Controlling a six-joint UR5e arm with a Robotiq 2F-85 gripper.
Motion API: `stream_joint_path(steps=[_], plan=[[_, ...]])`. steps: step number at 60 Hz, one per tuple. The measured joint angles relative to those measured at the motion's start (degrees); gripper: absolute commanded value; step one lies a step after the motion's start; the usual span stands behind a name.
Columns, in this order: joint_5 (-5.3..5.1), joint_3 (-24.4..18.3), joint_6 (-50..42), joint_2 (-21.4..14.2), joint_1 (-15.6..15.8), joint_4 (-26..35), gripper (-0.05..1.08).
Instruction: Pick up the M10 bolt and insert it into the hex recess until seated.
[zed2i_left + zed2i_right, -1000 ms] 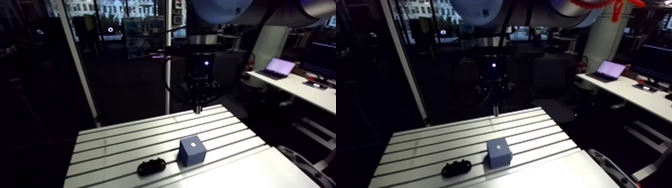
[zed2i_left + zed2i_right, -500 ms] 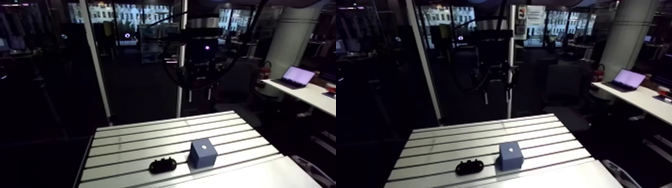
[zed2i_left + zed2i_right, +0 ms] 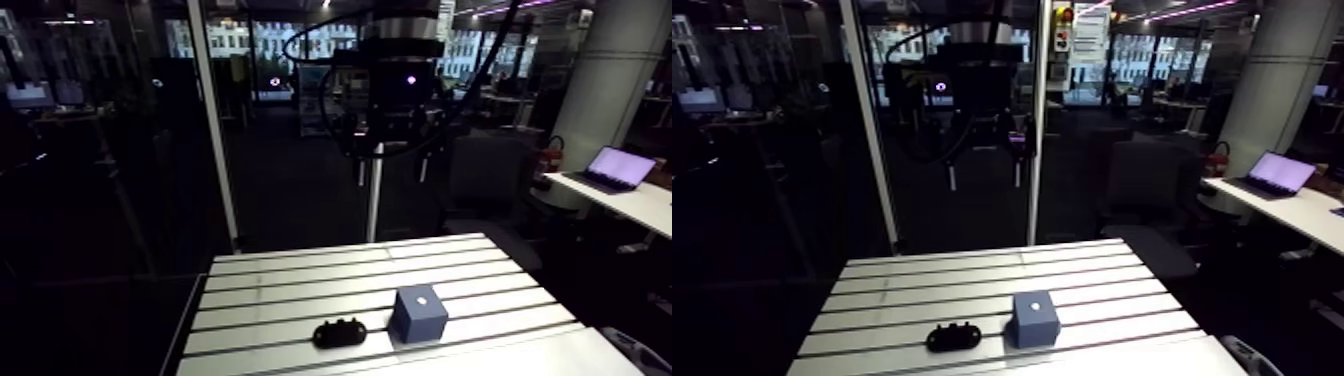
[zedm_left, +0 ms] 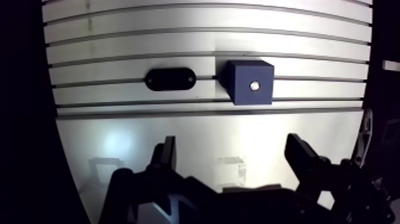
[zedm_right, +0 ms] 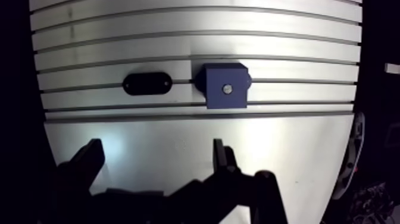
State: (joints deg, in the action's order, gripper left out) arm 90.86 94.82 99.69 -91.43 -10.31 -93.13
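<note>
Open and empty, the tool hangs well apart from the blue block, beside which a black oval piece lies on the bench.

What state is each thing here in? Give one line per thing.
claw: open, empty, above the slotted table.
blue block: upright on the table, shiny round spot in its top face.
black oval piece: lying flat beside the block, not touching it.
</note>
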Motion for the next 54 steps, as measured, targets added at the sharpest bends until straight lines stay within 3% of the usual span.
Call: stream_joint_path(steps=[29, 54], plan=[[-0.11, -8.0, 0.2, 1.24, 0.59, 8.05, 0.01], [0.21, -9.23, 0.49, 1.76, 1.11, 9.63, 0.01]])
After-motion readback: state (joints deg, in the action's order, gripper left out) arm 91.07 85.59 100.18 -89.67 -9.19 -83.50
